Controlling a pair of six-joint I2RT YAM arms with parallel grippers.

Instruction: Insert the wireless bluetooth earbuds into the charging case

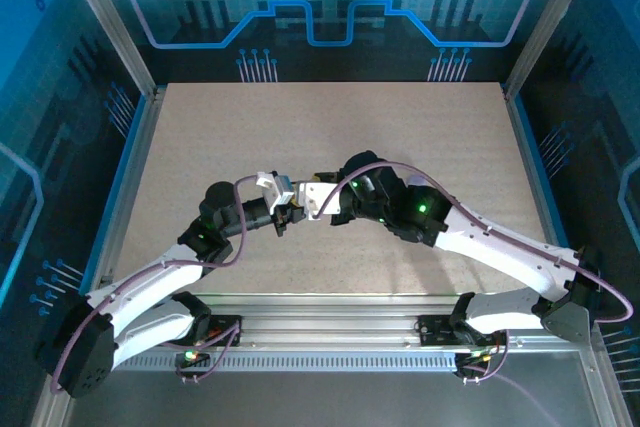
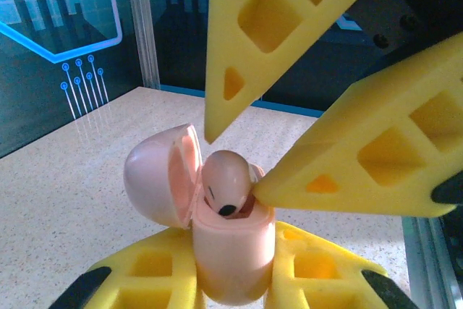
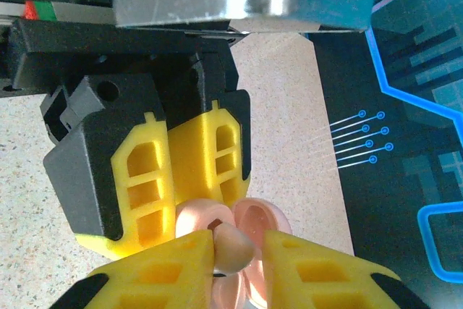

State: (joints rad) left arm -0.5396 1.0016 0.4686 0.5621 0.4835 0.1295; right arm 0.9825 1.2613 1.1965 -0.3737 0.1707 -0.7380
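Between the parted tips of my right pincer (image 3: 237, 245) the tiny pale-pink plastic earbud (image 3: 231, 251) sits, half inside the rounded pink charging case (image 2: 235, 265) that my left pincer (image 2: 231, 242) clamps beneath. I'd press straight in until flush.

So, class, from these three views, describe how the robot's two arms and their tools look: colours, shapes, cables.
The left arm and right arm have white links, black joints, small green lights and a purple cable looped alongside. The left tool and right tool have black bodies and yellow triangular fingers with cut-out windows.
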